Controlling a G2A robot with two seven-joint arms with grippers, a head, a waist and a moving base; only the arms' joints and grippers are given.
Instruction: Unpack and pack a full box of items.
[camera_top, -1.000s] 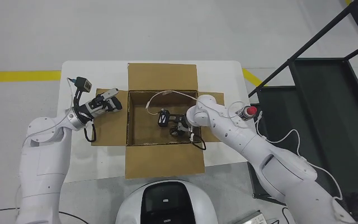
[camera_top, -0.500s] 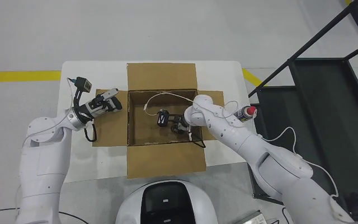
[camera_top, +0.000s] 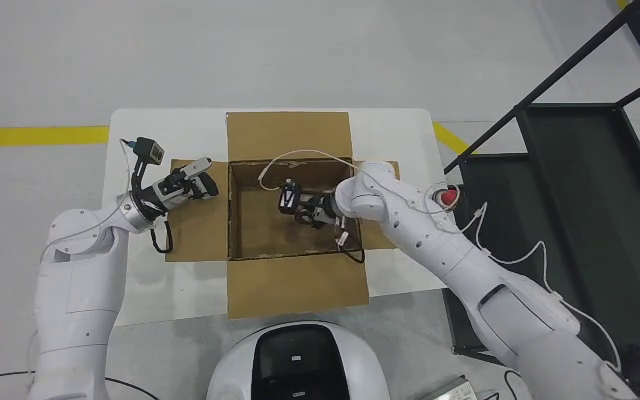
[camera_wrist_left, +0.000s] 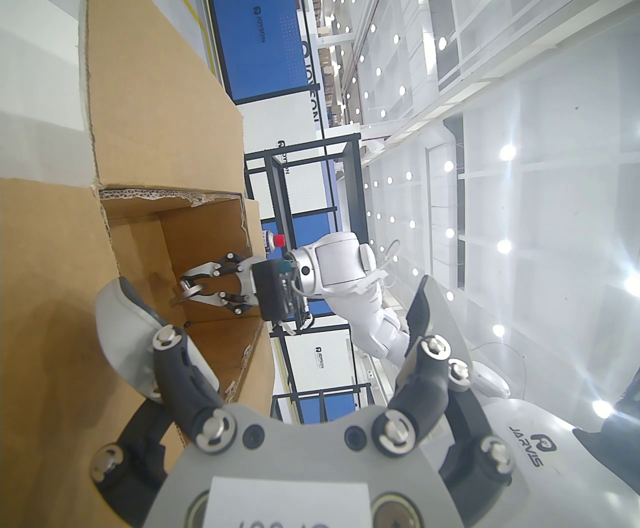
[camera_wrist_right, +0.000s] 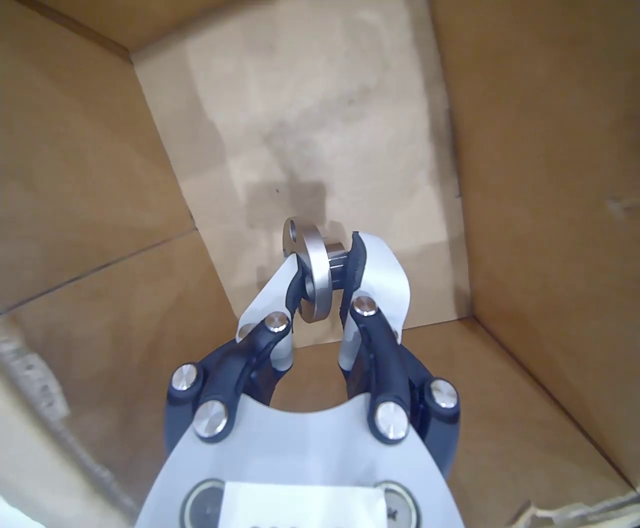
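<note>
An open cardboard box (camera_top: 295, 270) sits mid-table with its flaps spread flat. My right gripper (camera_wrist_right: 324, 267) hangs inside the box, shut on a round metal flange (camera_wrist_right: 316, 270) with a short hub, held clear above the box floor (camera_wrist_right: 320, 125). In the left wrist view the same right gripper (camera_wrist_left: 192, 292) with the flange (camera_wrist_left: 186, 294) shows within the box walls. My left gripper (camera_top: 203, 180) rests over the box's left flap (camera_top: 195, 215), open with nothing between its fingers (camera_wrist_left: 127, 330).
A red-capped spray can (camera_top: 445, 197) stands on the table beside the box's right flap. A white cable (camera_top: 300, 160) loops over the box's far side. A dark metal rack (camera_top: 560, 200) stands off the table's right edge.
The right gripper has closed on the flange and risen. The left arm has stayed put.
</note>
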